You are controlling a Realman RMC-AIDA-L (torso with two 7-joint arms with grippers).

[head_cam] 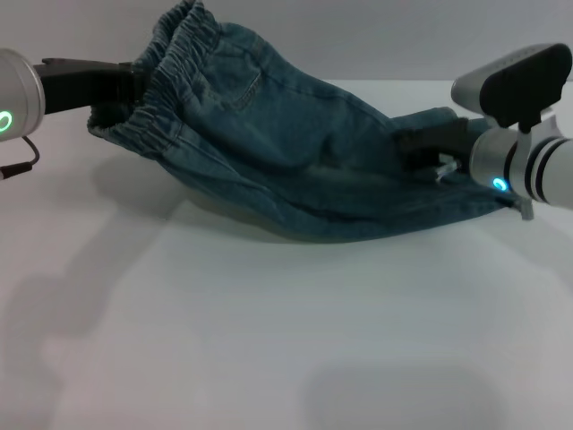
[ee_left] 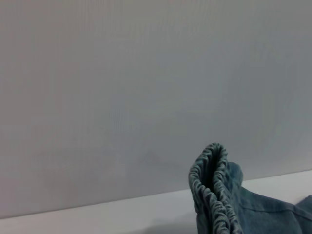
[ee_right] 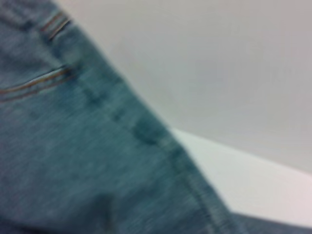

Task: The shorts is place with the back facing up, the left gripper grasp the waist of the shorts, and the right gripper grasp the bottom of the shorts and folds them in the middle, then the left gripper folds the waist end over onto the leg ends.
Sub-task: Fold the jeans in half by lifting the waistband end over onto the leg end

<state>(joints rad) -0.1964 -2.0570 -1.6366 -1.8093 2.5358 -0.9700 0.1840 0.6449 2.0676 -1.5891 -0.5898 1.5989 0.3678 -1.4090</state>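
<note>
Holding the shorts (head_cam: 286, 161) off the table (head_cam: 269, 340) between both arms, the robot appears to be in the lengthwise fold, with the garment slung like a hammock and its lowest belly just brushing the white surface. The left gripper (head_cam: 121, 85) is clamped on the waist of the shorts (head_cam: 161, 98), the gathered elastic bunched up around its black claw and raised high at the robot's left. The right gripper (head_cam: 430, 143) is closed on the bottom of the shorts (head_cam: 448, 193), sitting lower and mostly buried in denim. The left wrist view shows only the ruffled band standing upright against a plain wall; the right wrist view shows denim with pocket stitching running close past the lens.

Doing this step well likely calls for both ends travelling together at matching height, so the cloth stays taut and the crease falls along the middle seam. Sag in the centre could drag and skew the fold, so a little more tension would help before laying it down.
</note>
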